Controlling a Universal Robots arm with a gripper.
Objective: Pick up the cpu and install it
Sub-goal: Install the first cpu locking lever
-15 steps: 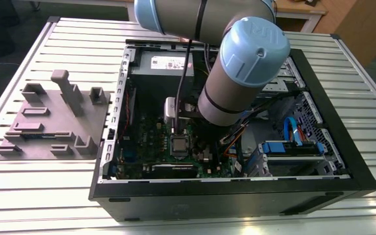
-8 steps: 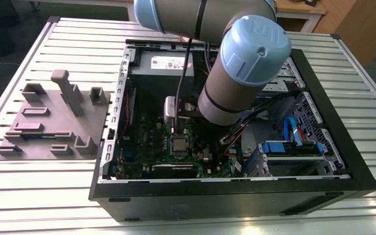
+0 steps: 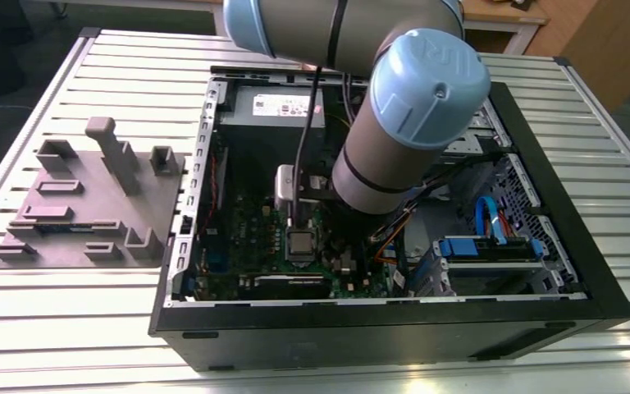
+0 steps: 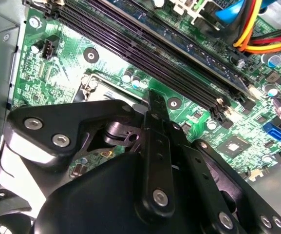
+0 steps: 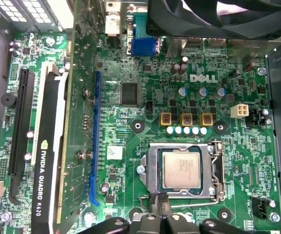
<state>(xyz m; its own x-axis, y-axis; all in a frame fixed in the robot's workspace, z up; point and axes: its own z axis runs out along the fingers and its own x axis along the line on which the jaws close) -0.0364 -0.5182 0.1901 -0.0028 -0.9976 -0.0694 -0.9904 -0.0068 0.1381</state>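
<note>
The cpu (image 5: 181, 169) is a silvery square chip lying flat inside the metal-framed socket (image 5: 150, 171) of the green board. In the exterior view the cpu (image 3: 299, 243) shows as a grey square low in the open computer case. My gripper (image 5: 159, 199) hovers just beside the socket's edge, its black fingers pressed together with nothing between them. The second wrist view looks along the gripper (image 4: 155, 96), whose tip is over the socket's corner (image 4: 94, 85). The arm (image 3: 403, 123) reaches down into the case from above.
A graphics card (image 5: 50, 170) stands upright beside a blue slot (image 5: 94, 136). Memory slots (image 4: 155, 44) and coloured cables (image 4: 257, 29) run close to the socket. A grey fixture plate (image 3: 85, 205) lies on the slatted table at the exterior view's left. Case walls (image 3: 381, 316) enclose the work area.
</note>
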